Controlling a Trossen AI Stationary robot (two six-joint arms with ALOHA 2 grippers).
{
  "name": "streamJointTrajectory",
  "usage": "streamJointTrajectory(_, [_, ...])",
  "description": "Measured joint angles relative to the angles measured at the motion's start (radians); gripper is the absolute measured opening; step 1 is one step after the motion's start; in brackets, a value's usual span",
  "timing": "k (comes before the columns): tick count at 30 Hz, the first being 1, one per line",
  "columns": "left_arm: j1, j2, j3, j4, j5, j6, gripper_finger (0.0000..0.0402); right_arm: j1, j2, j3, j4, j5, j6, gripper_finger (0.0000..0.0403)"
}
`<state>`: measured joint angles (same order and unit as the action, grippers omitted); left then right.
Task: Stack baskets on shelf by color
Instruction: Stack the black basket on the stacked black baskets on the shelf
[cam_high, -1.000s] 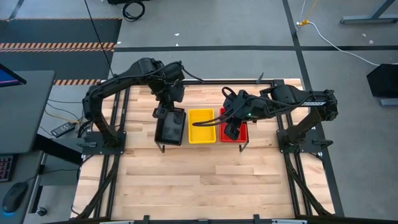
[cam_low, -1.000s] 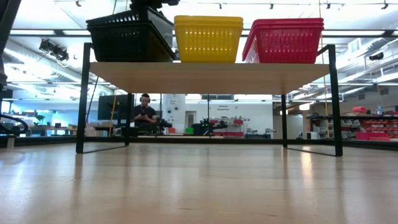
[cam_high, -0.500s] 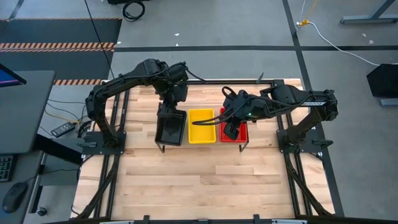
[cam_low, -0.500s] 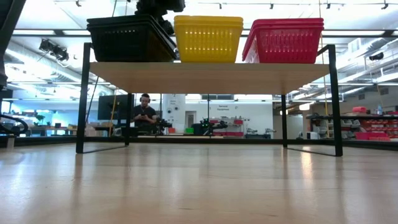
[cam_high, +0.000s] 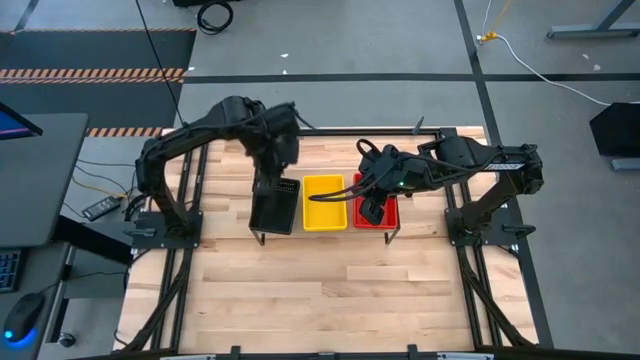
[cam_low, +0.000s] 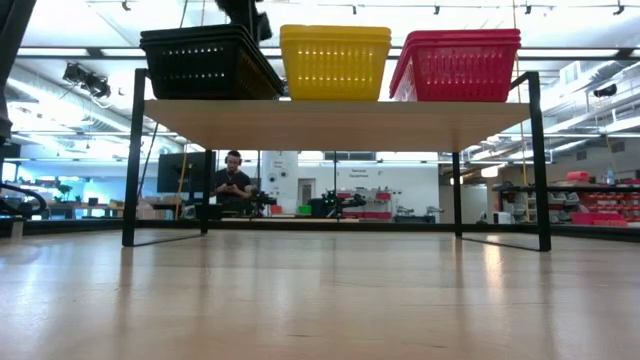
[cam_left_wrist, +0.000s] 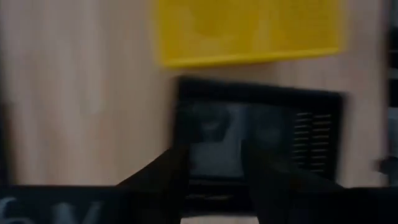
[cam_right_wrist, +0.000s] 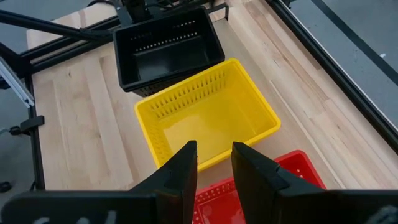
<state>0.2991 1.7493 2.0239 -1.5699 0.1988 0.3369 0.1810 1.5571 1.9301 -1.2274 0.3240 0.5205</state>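
Rising off the black slotted plastic basket stack (cam_high: 273, 208) on the light wooden shelf (cam_low: 330, 122), the left gripper (cam_high: 268, 168) has spread apart, releasing it; the right gripper (cam_high: 374, 208) hovers parted above the red mesh baskets (cam_high: 386, 214), beside the yellow ones (cam_high: 324, 204).

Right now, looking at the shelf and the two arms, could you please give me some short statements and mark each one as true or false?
1. The black baskets stand at the left arm's end of the shelf. True.
2. The yellow baskets stand between the black ones and the red baskets. True.
3. The left gripper is clamped on a yellow basket. False: it is open, above the far edge of the black baskets, holding nothing.
4. The right gripper hangs over the black baskets. False: it is over the red baskets.
5. Loose baskets lie on the tabletop in front of the shelf. False: none shows there.
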Motion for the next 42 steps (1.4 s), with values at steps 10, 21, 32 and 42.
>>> streamJointTrajectory(10, [-0.117,0.051,-0.003,-0.001,-0.018,0.068,0.0130,0.000,0.000,0.000,0.000,-0.001,-0.023,0.0105])
streamJointTrajectory(21, [-0.018,0.121,-0.002,0.000,-0.074,0.036,0.0130,0.006,0.000,0.000,0.000,-0.011,0.002,0.0105])
streamJointTrajectory(32, [0.019,0.122,-0.002,-0.001,-0.074,0.027,0.0130,0.007,0.000,0.000,-0.003,-0.012,-0.001,0.0105])
streamJointTrajectory(42, [-0.040,0.052,-0.001,-0.001,-0.023,-0.035,0.0130,0.006,0.000,0.000,-0.006,-0.011,-0.024,0.0105])
